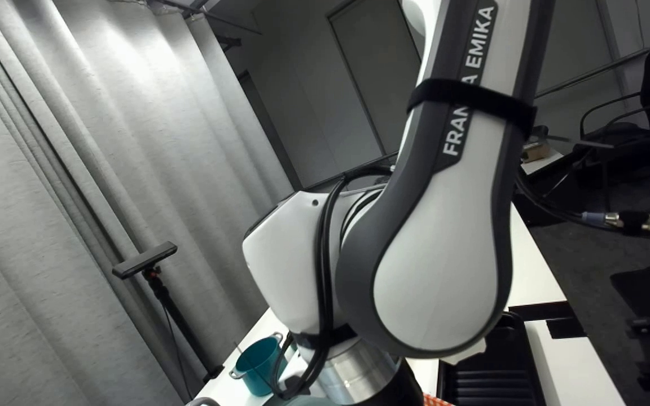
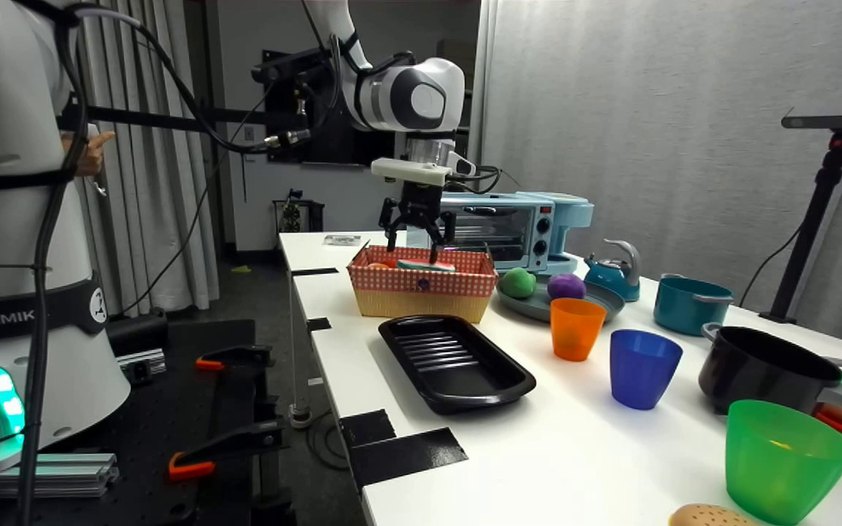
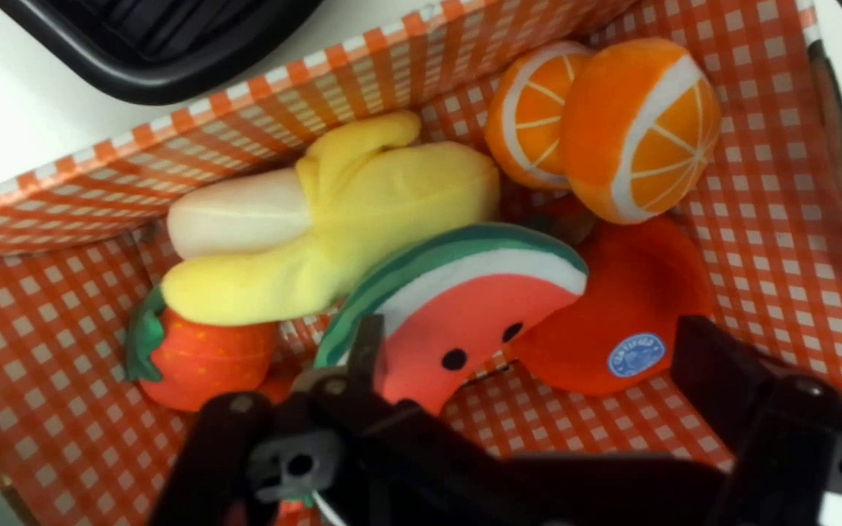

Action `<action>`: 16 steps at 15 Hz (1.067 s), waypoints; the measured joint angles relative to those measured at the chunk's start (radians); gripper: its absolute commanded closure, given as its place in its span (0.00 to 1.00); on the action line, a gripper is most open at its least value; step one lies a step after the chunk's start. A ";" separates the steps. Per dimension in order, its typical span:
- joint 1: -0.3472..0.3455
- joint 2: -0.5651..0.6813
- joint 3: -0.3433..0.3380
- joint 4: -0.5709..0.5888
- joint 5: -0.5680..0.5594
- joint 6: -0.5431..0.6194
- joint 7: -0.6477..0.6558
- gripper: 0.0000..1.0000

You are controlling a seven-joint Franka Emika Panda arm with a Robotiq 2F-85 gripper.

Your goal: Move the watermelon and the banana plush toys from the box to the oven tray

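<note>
The watermelon plush (image 3: pixel 465 307) lies in the red-checkered box (image 3: pixel 750 146) in the wrist view, partly behind my left finger. The watermelon also shows over the box rim in an exterior view (image 2: pixel 428 265). The yellow banana plush (image 3: pixel 392 197) lies beside it, against the box wall nearest the tray; the exterior views do not show it. The black oven tray (image 2: pixel 457 365) stands in front of the box (image 2: pixel 421 296); its corner shows in the wrist view (image 3: pixel 143 73). My gripper (image 3: pixel 531 347) is open over the box, fingers wide apart, holding nothing; it points down in an exterior view (image 2: pixel 412 247).
Two orange plushes (image 3: pixel 640 131), a strawberry plush (image 3: pixel 209 358) and a red plush (image 3: pixel 611 314) also lie in the box. A blue toaster oven (image 2: pixel 505 234) stands behind it. A plate (image 2: pixel 534 308), orange cup (image 2: pixel 577 329), blue cup (image 2: pixel 642 369) and pots (image 2: pixel 764 369) stand to the right.
</note>
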 measured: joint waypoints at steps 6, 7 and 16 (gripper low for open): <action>0.000 0.060 -0.022 0.064 -0.075 0.014 0.056 0.00; 0.000 0.068 -0.025 0.073 -0.082 0.014 0.064 0.00; 0.000 0.131 -0.038 0.096 -0.100 0.014 0.115 0.51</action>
